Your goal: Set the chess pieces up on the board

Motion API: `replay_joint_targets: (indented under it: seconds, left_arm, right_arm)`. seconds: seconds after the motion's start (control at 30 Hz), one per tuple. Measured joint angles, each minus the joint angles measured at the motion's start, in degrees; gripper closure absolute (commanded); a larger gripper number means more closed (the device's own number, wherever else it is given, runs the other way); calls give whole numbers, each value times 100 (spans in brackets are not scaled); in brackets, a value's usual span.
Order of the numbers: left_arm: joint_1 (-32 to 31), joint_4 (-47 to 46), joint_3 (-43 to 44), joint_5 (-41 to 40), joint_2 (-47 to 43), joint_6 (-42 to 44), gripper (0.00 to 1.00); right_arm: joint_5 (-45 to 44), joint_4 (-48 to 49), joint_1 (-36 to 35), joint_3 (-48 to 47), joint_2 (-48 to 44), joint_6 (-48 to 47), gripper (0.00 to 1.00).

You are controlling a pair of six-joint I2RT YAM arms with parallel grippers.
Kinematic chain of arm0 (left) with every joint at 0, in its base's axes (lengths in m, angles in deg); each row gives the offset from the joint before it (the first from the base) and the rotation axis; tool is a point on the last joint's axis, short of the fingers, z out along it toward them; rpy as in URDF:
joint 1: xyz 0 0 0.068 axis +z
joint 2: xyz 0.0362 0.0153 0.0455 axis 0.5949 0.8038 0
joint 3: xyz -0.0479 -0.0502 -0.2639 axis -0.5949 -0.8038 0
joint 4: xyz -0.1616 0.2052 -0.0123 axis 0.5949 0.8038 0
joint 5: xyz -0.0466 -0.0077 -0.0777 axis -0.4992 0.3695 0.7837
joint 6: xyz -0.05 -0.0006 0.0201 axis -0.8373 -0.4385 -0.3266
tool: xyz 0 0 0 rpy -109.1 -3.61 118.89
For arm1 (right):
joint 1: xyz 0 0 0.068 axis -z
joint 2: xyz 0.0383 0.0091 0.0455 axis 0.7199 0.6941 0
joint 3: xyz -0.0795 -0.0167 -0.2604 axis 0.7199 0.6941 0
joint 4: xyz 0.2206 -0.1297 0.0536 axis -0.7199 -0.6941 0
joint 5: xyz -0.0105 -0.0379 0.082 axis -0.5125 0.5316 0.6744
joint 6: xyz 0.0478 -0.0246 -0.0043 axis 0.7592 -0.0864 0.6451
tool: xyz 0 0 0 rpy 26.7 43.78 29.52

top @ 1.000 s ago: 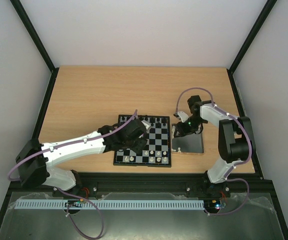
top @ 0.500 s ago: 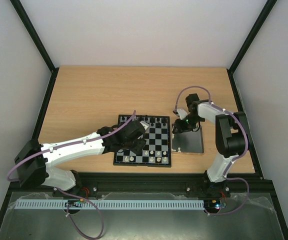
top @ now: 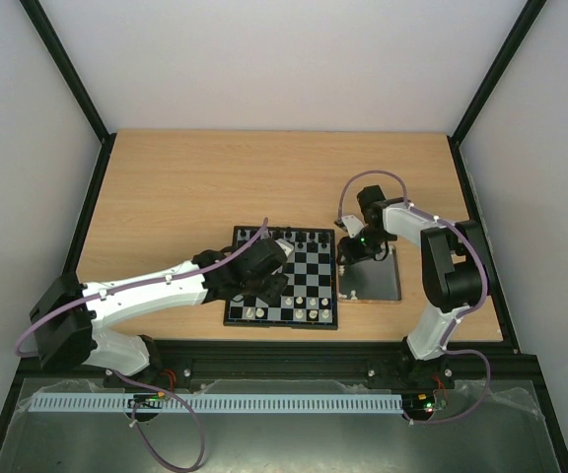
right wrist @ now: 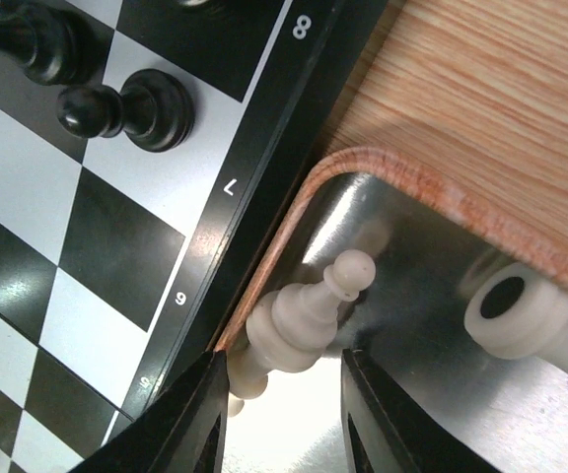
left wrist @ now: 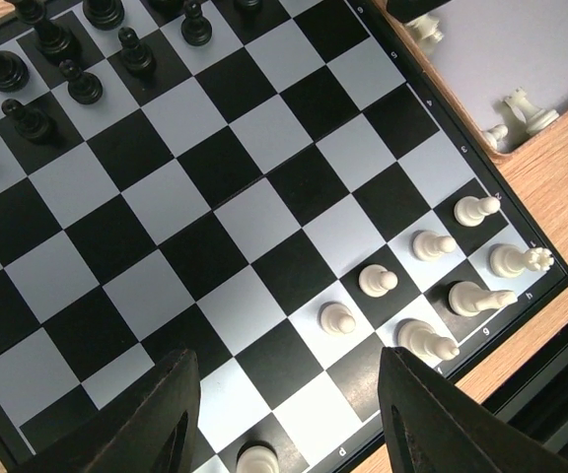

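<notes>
Right hand (right wrist: pixel 284 394) at lower centre of frame, open at tilted cream chess piece (right wrist: pixel 304 313) at tray (right wrist: pixel 422 394) corner; left hand (left wrist: pixel 289 414) spread over board (left wrist: pixel 254 212).

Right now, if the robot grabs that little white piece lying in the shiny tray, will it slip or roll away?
It might roll: the white piece lies on its side and its body looks round. It could slide too, since the metal tray looks smooth and shiny. It looks hard, so probably stiff, not squishy.
</notes>
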Motion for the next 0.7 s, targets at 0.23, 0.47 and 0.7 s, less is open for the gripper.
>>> replay_joint_targets:
  seconds: [0.23, 0.47, 0.7]
  left_arm:
    - [0, -7, -4, 0, 63, 0, 46]
    - [0, -94, -4, 2, 155, 2, 46]
    - [0, -133, -28, 0, 157, 4, 46]
  right_arm:
    - [-595, -4, -66, 63, -83, 4, 65]
    - [-1071, -31, -85, 125, -184, 2, 65]
    - [-1117, -31, -85, 245, -256, -98, 67]
